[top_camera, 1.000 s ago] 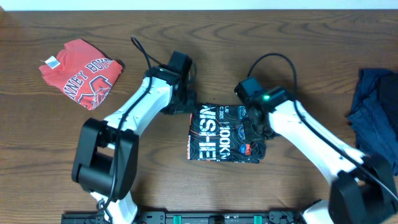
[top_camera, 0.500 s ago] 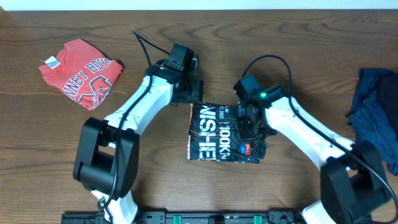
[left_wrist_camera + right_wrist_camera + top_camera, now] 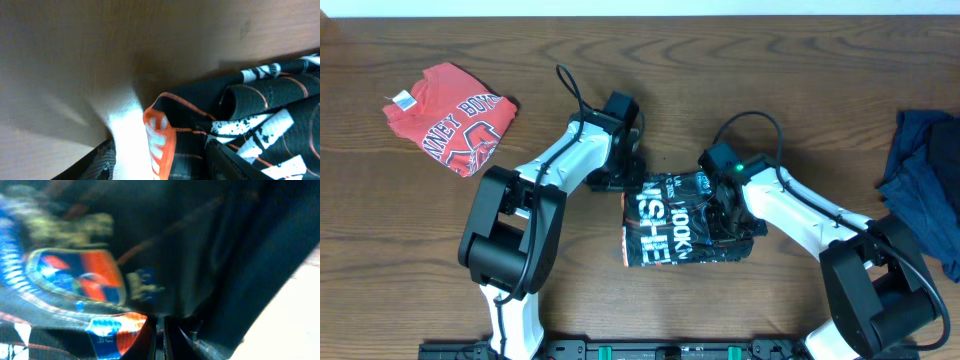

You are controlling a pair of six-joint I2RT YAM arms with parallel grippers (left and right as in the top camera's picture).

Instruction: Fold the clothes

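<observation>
Now, black T-shirt [image 3: 680,222]: lying in the middle of the surface [image 3: 800,90] as a folded packet, a touch longer side to side than front to back, white lettering up, its right part rucked.
Left hand [image 3: 623,178]: at the packet's far-left corner with fingers standing wide. The wrist view shows the orange-trimmed corner lying between them, not pinched.
Right hand [image 3: 728,218]: down on the packet's right part, fingers drawn together. Its wrist view is blurred, but they seem to nip a fold of the black cloth.
Key relation: the shirt spreads rightward and toward the robot from the left hand, and sits directly under the right hand, so the right arm is the nearer one.
Next move, my guess: that rucked right edge wants laying flat along the long axis while the left hand guards the corner.
Red T-shirt [image 3: 450,115]: folded, far left, well apart from both hands.
Navy T-shirts [image 3: 925,170]: a crumpled heap at the right edge, not yet folded.
Containers: none in view.
</observation>
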